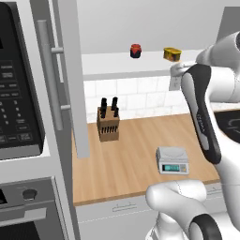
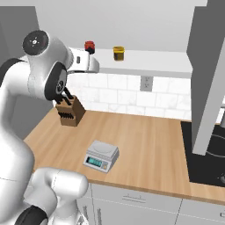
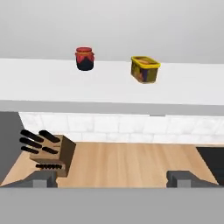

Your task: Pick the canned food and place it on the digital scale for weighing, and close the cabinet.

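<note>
The canned food [image 3: 144,69], a squat yellow-gold tin with an orange-brown top, stands on the white inner shelf [image 3: 52,83] of the open cabinet [image 1: 70,84]; it also shows in the base views [image 1: 172,54] [image 2: 118,53]. My gripper [image 3: 113,179] is open with nothing between its fingers. It hovers in front of the shelf edge, short of the tin and slightly below it [image 2: 95,65]. The digital scale [image 1: 172,160] [image 2: 102,156] sits bare on the wooden counter near its front edge, well below the hand.
A small dark jar [image 3: 84,58] with a red lid stands left of the tin on the shelf. A knife block [image 1: 108,123] is by the back wall. The cabinet's right door [image 2: 206,79] hangs open over the black cooktop [image 2: 206,158]. A black microwave [image 1: 18,84] is at far left.
</note>
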You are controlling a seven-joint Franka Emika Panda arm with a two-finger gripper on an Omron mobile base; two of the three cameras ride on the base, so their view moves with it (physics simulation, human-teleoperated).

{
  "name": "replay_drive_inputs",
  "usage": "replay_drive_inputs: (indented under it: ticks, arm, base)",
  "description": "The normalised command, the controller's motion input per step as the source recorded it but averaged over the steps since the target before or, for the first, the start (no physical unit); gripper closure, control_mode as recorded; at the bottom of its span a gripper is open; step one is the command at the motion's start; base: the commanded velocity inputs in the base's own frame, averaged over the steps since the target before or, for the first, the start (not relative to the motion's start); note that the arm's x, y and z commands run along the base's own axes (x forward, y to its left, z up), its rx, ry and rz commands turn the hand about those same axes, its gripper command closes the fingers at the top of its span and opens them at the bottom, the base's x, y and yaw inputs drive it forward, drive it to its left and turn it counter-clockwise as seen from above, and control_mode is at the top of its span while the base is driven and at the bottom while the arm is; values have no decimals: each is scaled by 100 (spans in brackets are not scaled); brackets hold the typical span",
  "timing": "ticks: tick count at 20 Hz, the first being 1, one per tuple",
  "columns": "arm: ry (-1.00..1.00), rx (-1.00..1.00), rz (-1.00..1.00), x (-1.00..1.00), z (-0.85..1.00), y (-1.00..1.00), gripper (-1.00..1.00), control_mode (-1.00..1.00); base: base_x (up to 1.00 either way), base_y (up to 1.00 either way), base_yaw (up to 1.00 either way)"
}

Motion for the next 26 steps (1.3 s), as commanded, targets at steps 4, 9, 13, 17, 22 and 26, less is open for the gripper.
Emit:
replay_drive_inputs:
  ticks: [4,9,13,17,22,26]
  arm:
    - [-20,0,1,0,17,-39,-100,-100]
    - [-9,2,2,0,7,-40,-100,-100]
    - [0,2,0,0,19,-26,-100,-100]
    - [0,1,0,19,6,-20,-100,-100]
    - [2,0,2,50,0,-12,-100,-100]
    - [1,0,0,50,0,0,-100,-100]
  base:
    - [0,0,0]
    - [0,0,0]
    - [0,0,0]
    - [0,0,0]
    - [0,0,0]
    - [0,0,0]
